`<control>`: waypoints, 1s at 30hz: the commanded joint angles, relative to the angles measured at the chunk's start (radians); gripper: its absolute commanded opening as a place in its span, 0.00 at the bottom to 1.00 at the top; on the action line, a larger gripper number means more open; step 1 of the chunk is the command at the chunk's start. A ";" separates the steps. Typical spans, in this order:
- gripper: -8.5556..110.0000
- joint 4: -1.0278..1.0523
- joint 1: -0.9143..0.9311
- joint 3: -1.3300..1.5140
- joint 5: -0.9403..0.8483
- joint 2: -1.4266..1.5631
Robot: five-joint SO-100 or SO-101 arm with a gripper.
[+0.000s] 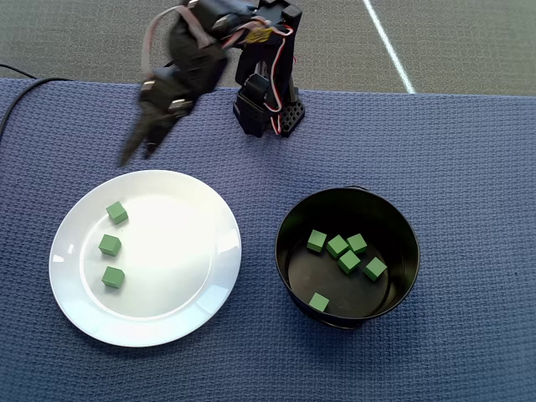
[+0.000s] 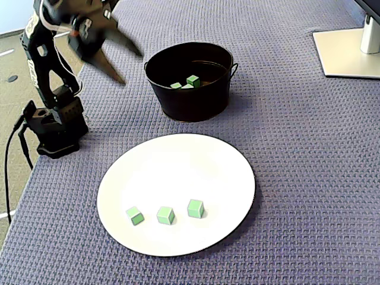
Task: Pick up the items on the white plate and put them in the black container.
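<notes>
- Nearest in the fixed view, three small matte green cubes (image 2: 165, 214) lie in a row on the large round glossy white plate (image 2: 178, 166), toward its near edge and apart from one another.
- The step in hand looks like reaching for one of them; I would take an end cube first, so the claw's fingers straddle it without nudging its neighbour.
- Beyond the plate, the round glossy black pot (image 1: 402, 251) holds six green cubes (image 1: 338, 246) in the overhead view.
- Nearer than the pot, the black claw (image 1: 138, 152) hangs above the blue woven bench cloth (image 1: 469, 167), just off the plate's rim, its jaws parted and empty, though blurred.
- Come down vertically, squared to the cube's faces.
</notes>
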 commanded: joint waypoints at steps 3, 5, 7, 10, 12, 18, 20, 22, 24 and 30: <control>0.29 -0.179 0.140 0.285 0.241 -0.118; 0.27 -0.190 0.118 0.316 0.336 -0.193; 0.28 -0.198 0.086 0.324 0.388 -0.252; 0.27 -0.252 0.072 0.337 0.430 -0.311; 0.27 -0.287 0.077 0.336 0.433 -0.345; 0.28 -0.365 0.095 0.382 0.414 -0.423; 0.28 -0.341 0.097 0.368 0.408 -0.445; 0.29 -0.341 0.103 0.368 0.408 -0.462; 0.29 -0.359 0.106 0.365 0.400 -0.476; 0.29 -0.383 0.110 0.357 0.370 -0.515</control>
